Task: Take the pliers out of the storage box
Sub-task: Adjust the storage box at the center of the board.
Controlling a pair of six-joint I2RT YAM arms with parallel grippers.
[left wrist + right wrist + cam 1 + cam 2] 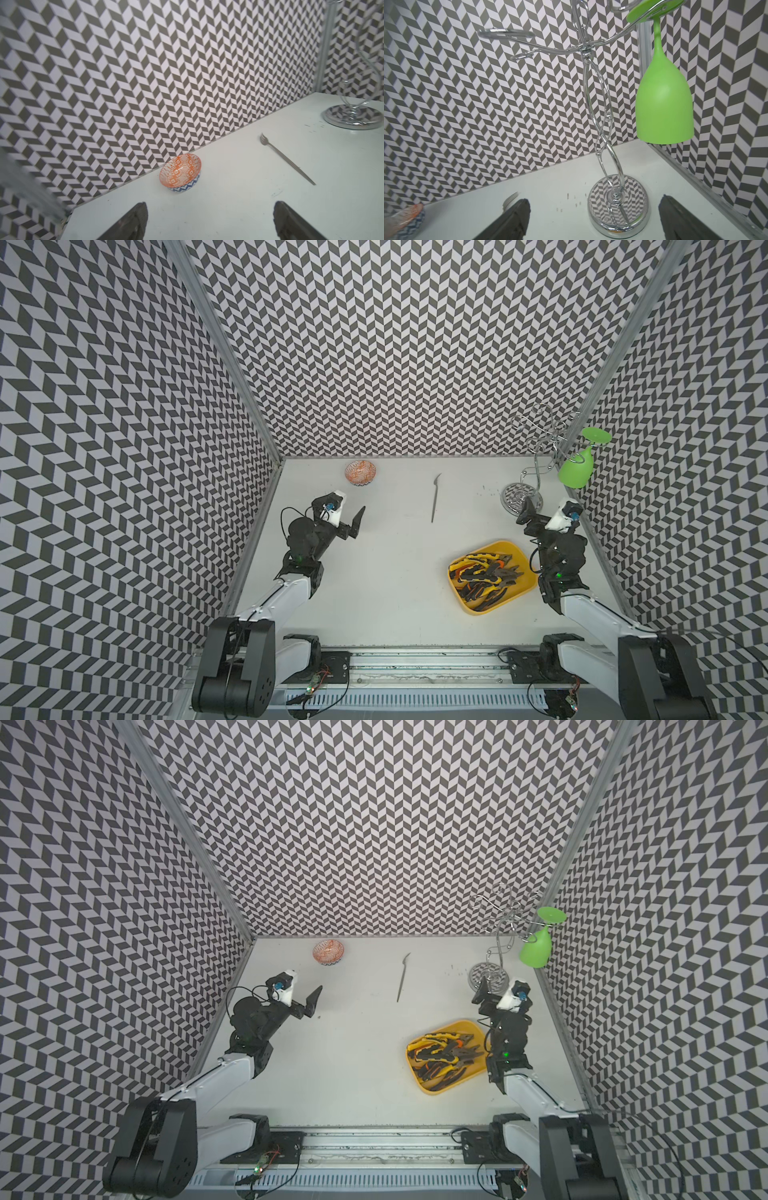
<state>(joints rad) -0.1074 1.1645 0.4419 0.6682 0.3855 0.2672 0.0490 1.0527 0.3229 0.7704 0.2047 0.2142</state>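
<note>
the left gripper (351, 522) sits over the left side of the white table (374, 593), jaws spread wide with nothing between them. in the left wrist view its two dark fingers (133, 222) stand far apart over bare tabletop, facing a small orange patterned bowl (179, 173) that lies tilted near the back wall. a thin grey fork (286, 159) lies flat near the middle of the table's far half, well apart from the bowl.

the right gripper (534, 516) is spread wide too and holds nothing. it sits over the table's right side, pointing at the round base of a chrome glass stand (616, 214), near it but not touching. a green glass (664, 104) hangs upside down from one arm of the stand, beside the right wall.

the storage box (521, 587), a shallow yellow tray, lies flat on the right side of the table, set at a slant. it is just beside the right arm and nearer the robot's base than the right gripper. the pliers (486, 572) lie inside it in a loose pile, crossing one another. their handles are yellow-and-black or orange-and-black, and several grey metal noses point toward the right arm. both top views show the pile filling most of the tray (432, 1090), and both grippers are apart from it.
</note>
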